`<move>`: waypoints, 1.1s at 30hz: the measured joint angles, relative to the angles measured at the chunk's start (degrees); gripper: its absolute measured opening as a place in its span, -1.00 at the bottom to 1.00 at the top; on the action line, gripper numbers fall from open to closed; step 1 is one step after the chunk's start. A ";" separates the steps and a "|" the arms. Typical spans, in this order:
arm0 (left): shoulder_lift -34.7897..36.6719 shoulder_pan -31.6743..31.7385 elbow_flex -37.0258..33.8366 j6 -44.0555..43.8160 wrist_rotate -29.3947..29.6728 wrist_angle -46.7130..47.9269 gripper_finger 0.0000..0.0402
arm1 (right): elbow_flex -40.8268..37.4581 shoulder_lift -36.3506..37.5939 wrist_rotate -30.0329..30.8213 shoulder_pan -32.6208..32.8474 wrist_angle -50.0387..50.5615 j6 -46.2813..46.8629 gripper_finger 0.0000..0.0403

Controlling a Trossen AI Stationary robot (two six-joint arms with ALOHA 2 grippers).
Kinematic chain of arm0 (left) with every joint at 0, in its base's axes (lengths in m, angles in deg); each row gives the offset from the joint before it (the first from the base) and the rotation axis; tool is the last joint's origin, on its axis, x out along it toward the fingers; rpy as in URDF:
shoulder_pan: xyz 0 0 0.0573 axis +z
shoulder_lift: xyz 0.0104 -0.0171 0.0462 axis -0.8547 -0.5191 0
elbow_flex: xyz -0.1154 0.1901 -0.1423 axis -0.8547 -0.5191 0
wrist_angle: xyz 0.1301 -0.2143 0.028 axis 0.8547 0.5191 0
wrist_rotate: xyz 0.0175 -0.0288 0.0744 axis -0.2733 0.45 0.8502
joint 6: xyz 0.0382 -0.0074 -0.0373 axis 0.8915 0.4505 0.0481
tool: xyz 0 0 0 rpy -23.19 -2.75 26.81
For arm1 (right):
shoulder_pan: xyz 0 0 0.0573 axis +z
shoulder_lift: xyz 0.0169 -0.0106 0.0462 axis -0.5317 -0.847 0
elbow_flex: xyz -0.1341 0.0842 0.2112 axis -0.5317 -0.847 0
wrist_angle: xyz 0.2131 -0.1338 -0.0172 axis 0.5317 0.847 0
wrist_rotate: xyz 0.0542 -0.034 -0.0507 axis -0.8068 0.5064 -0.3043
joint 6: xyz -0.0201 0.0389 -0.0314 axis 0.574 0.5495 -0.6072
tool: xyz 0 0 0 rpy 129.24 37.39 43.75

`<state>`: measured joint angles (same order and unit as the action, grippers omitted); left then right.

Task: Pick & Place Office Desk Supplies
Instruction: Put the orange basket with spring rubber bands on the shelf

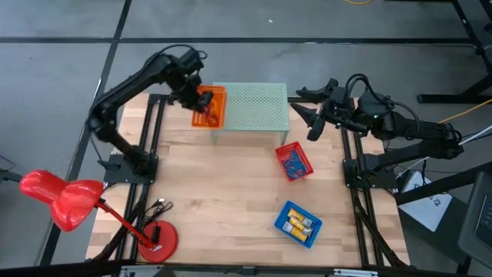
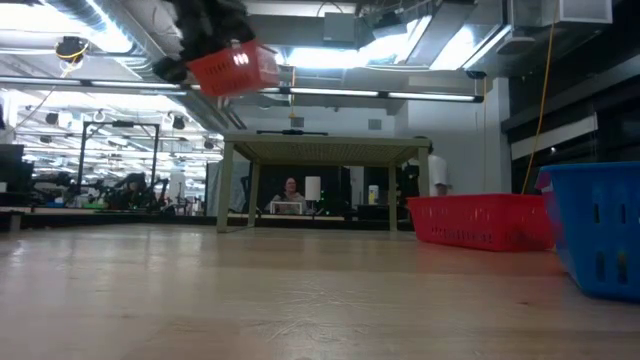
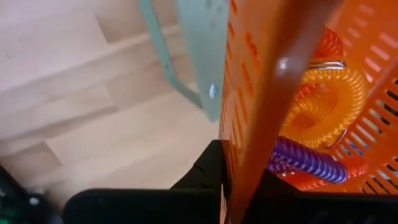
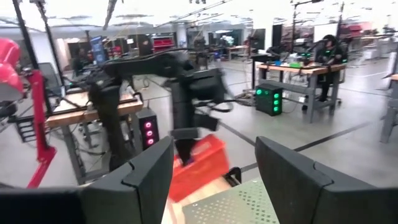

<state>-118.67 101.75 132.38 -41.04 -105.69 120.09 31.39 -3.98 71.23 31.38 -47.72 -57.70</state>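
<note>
Fingers of the left gripper [image 1: 201, 101] are pinching the orange basket [image 1: 212, 107] wall, seen from above beside the green shelf [image 1: 250, 105]. Its wrist view is showing coiled rings [image 3: 323, 102] lying inside, just past the fingers. Right gripper [image 1: 309, 108] is hovering spread.

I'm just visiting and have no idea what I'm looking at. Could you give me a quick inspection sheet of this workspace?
Surface: wooden table, with a green perforated stand at the back.
Job's things: orange basket of coiled rings held in the air; red basket and blue basket on the table, small items inside.
Clutter: red lamp at the front left corner.
End effectors: left end effector shut on the orange basket's rim; right end effector open, waiting beside the stand.
Cables: yellow cable by the right arm.
Surroundings: lab benches, people seated far off.
</note>
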 joint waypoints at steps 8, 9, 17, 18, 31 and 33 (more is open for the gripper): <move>-13.25 3.52 13.53 3.46 -3.45 3.17 -0.99 | 0.00 -1.04 -2.50 -0.13 0.02 0.00 0.14; -14.91 3.87 15.09 3.96 -4.22 4.28 -0.99 | -0.01 -1.14 -2.76 -0.11 0.03 -0.01 0.14; -23.93 6.76 22.05 4.01 -8.84 9.03 -0.99 | -0.02 -1.35 -3.99 -0.08 0.04 0.08 0.14; -24.42 6.85 22.36 3.99 -9.14 9.06 -0.99 | -0.02 -1.35 -4.03 -0.08 0.04 0.24 0.14; -24.47 7.72 22.40 -1.33 -5.10 9.08 -0.99 | -0.02 -2.25 -6.83 -0.10 -0.04 0.03 0.14; -24.47 7.72 22.40 -2.26 -3.89 9.08 -0.99 | -0.02 -2.39 -6.93 -0.08 -0.07 0.01 0.14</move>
<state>-143.15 109.47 154.77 -43.30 -109.58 129.17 31.37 -6.37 64.31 31.30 -47.79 -57.68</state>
